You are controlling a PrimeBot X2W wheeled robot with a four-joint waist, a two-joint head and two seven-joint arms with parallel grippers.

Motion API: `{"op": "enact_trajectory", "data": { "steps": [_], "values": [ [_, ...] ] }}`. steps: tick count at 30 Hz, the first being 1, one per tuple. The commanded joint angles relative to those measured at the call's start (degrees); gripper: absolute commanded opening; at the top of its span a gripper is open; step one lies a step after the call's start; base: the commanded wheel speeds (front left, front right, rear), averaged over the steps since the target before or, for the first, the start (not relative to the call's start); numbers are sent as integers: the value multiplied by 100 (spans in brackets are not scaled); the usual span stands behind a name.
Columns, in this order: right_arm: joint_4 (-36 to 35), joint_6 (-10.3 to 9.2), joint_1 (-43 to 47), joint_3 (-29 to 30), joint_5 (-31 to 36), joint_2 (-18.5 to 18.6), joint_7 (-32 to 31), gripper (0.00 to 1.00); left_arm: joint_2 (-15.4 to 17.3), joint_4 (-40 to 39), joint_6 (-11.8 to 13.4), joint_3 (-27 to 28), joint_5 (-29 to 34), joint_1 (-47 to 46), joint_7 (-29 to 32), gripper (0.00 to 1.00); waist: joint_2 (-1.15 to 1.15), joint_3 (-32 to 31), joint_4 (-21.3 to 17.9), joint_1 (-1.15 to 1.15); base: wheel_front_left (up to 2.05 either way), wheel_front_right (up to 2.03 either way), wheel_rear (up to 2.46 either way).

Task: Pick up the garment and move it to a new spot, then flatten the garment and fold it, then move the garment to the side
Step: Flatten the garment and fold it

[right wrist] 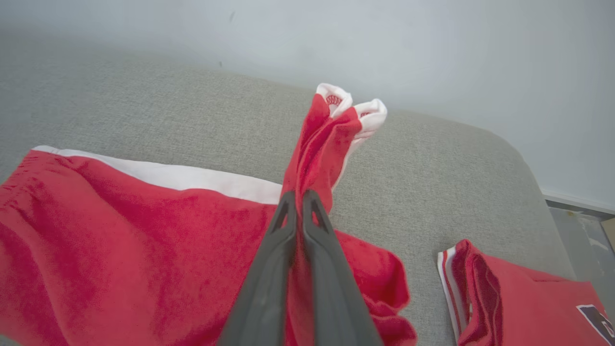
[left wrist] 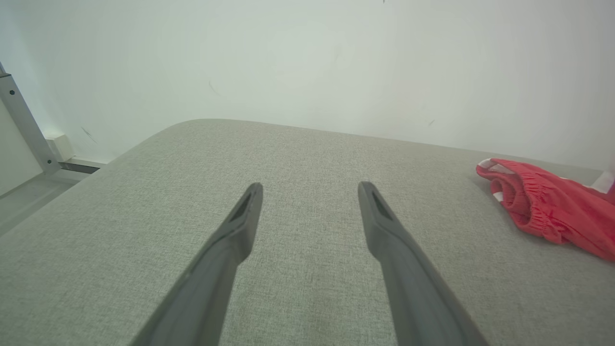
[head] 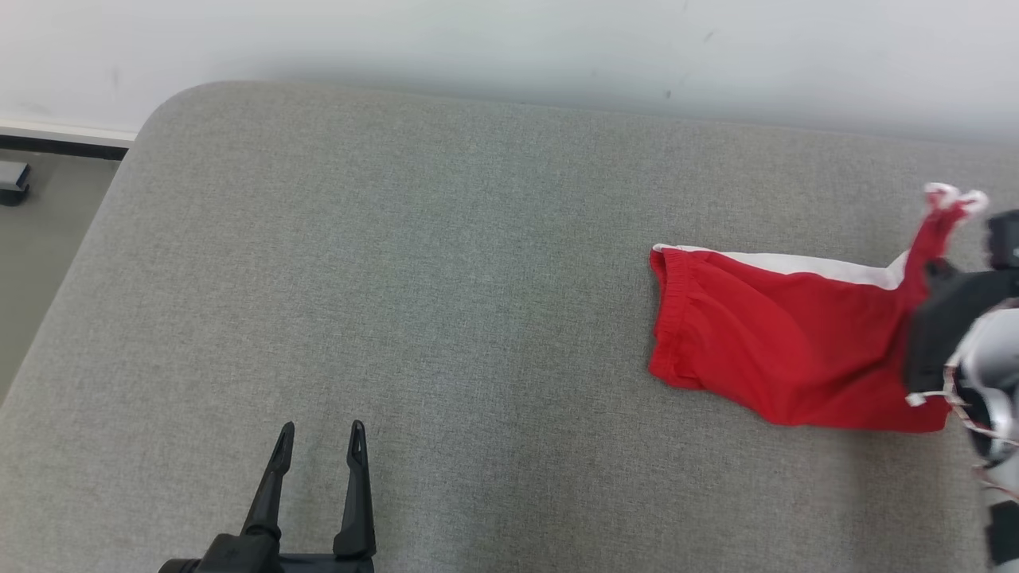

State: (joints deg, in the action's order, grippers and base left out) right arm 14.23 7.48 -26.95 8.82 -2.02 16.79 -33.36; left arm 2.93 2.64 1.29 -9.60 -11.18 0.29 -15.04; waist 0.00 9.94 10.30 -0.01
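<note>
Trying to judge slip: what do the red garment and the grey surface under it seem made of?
Red garment: likely soft knit cloth, matte, slightly fuzzy; it drapes limply and its waistband is gathered. Grey surface: apparently woven upholstery fabric, matte, with a fine heathered weave.

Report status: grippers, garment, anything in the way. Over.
Right gripper shut on red shorts, pinched end lifted. Left gripper open, empty, over the grey surface. Second red garment lies nearby, apart from the shorts.
</note>
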Motion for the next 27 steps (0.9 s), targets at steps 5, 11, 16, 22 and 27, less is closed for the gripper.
{"op": "enact_trajectory", "data": {
  "steps": [5, 11, 16, 22, 27],
  "values": [
    [43, -2, -245, -731, -253, -177, -57, 0, -6, -3, 23, -41, -86, -17, -15, 100, 0, 21, 44, 1, 0, 0, 0],
    [341, -2, -483, -1194, -413, -342, 10, 0, -6, 21, 44, -88, -144, -41, -15, 100, 0, 20, 172, 1, 0, 0, 0],
    [648, -2, -654, -1597, -532, -544, 27, 0, -5, 5, 76, -117, -185, -27, -15, 100, 0, 33, 287, 1, 0, 0, 0],
    [977, -1, -752, -1825, -613, -686, 90, 0, -6, 22, 97, -163, -218, -32, -15, 100, 0, 44, 399, 1, 0, 0, 0],
    [1259, -2, -808, -1873, -657, -818, 213, 0, -6, 20, 114, -184, -239, -35, -15, 100, 0, 51, 457, 1, 0, 0, 0]
  ]
}}
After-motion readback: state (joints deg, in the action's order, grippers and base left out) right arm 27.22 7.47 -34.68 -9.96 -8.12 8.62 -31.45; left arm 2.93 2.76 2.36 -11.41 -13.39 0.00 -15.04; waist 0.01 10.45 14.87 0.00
